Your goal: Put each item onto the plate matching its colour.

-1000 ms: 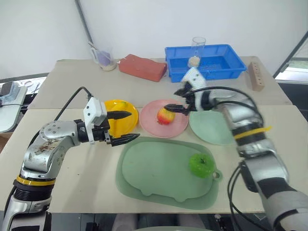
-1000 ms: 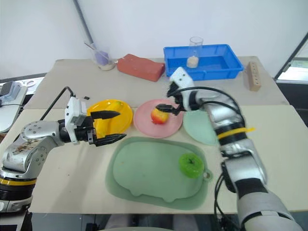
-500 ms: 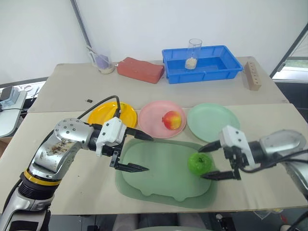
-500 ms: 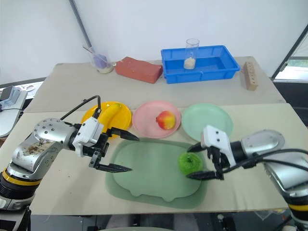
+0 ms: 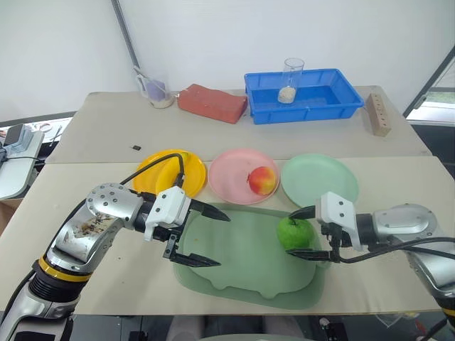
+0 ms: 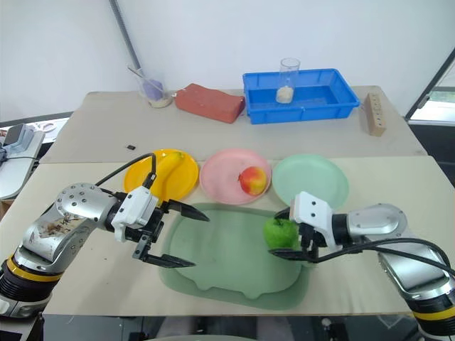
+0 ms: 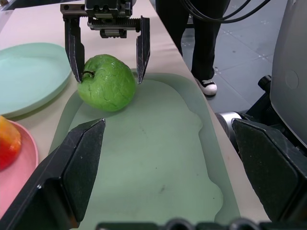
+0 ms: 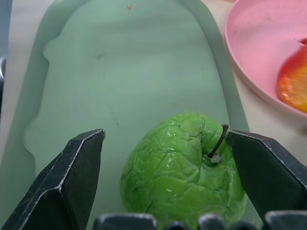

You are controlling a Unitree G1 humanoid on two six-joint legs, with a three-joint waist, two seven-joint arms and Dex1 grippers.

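Fingers of the right gripper stand wide apart on either side of the green apple, one tip at each flank; whether they touch it cannot be told, and the apple sits on the dull green tray near its right edge. The right arm reaches in from the right side of the desk, its gripper pointing left and slightly down.

The left gripper is also spread wide and holds nothing; its two black fingers hang over the left part of the tray, pointing right toward the apple. The left forearm comes in from the lower left, bent at the elbow.

Behind the tray, three plates stand in a row. The yellow plate on the left carries the banana, partly hidden by the left arm's cable. The pink plate in the middle carries the red-and-yellow apple. The pale green plate on the right is bare.

At the back of the desk stand a blue bin, a red brick and a glass.
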